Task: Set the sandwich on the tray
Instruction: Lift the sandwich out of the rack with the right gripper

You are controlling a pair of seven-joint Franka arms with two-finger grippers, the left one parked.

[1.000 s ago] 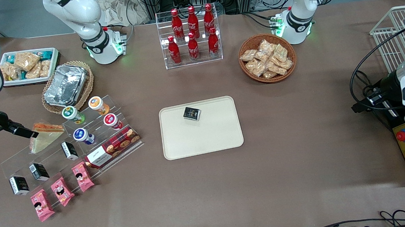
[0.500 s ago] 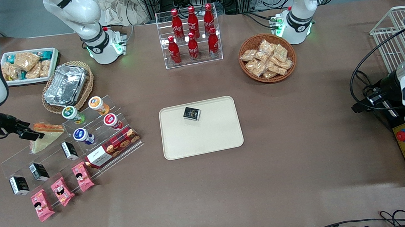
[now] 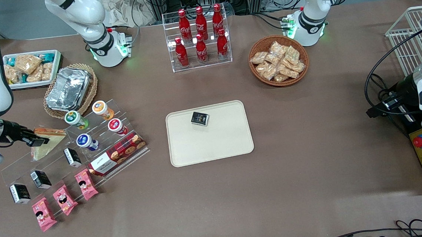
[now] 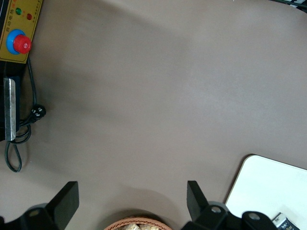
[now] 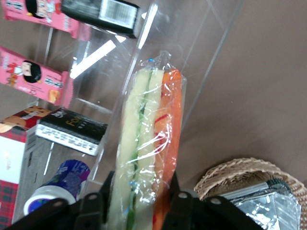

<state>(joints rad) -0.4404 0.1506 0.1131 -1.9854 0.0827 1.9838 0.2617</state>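
The sandwich [image 3: 51, 142], a wedge in clear wrap with an orange and green edge, lies on the top step of a clear acrylic stand [image 3: 76, 157] toward the working arm's end of the table. My right gripper [image 3: 38, 140] is at its end, fingers on both sides of it. In the right wrist view the sandwich [image 5: 148, 143] sits between the two fingers of the gripper [image 5: 141, 201], which press on the bread side and the orange side. It still rests on the stand. The cream tray [image 3: 213, 148] lies mid-table and also shows in the left wrist view [image 4: 268, 187].
A small black packet [image 3: 200, 118] lies on the tray. The stand also holds small cups [image 3: 86, 141], black boxes [image 3: 40, 178], a biscuit box [image 3: 117, 153] and pink packets [image 3: 64, 198]. A foil container in a wicker basket [image 3: 68, 89] stands close by. A cola rack [image 3: 199, 37] and a snack basket [image 3: 278, 60] stand farther from the front camera.
The right arm has come down to the sandwich, and the gripper's fingers have begun to close and now sit around its end. The sandwich has hardly moved.
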